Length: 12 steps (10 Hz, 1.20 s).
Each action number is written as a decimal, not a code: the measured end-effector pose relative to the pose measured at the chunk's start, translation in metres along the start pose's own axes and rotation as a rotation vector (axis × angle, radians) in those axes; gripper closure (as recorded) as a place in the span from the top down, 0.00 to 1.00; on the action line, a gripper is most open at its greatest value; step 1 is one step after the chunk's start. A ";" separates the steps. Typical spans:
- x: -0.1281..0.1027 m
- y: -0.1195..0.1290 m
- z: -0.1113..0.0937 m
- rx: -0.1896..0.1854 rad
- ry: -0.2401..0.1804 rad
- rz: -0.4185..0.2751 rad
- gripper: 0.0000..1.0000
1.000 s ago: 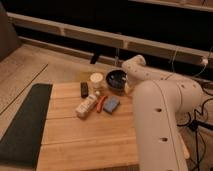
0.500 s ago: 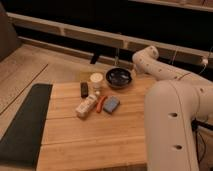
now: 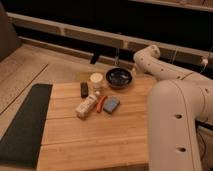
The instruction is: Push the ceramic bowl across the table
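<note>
Here the bowl (image 3: 119, 77) sits at the far edge of the table (image 3: 95, 135), a little above the centre of the frame, with the white cup (image 3: 96, 80) just beside it on its left. It lies dark and glossy against the tan planks, upright, with nothing visibly in it.

The arm (image 3: 170, 95) fills the right side of the frame and bends back toward the upper middle, so its end comes at the bowl from the right. The gripper (image 3: 133, 71) is near the bowl's right rim, raised well above the far edge of the table. Whether it touches the rim I cannot tell, and I cannot tell how its fingers stand either, spread or pressed together.

Toward the middle of the table lie a small dark block (image 3: 84, 89), a white bottle (image 3: 86, 106) on its side, an orange item (image 3: 101, 103) touching or nearly touching the bottle, and a blue sponge (image 3: 111, 104). A dark mat (image 3: 22, 125) covers the left edge. These sit nearer the camera than the bowl, so a push along the far edge would miss them, but the cup stands straight in a leftward path. My judgement: any push is still to come, and the cup is the main risk.
</note>
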 end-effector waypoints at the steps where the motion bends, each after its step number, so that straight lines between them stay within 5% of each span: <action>1: 0.006 0.006 0.001 0.010 0.017 -0.009 0.65; 5: 0.015 0.032 -0.009 0.069 0.052 -0.041 0.65; 9: 0.033 0.086 0.008 -0.009 0.139 -0.070 0.65; 12: 0.038 0.097 0.020 -0.030 0.192 -0.106 0.65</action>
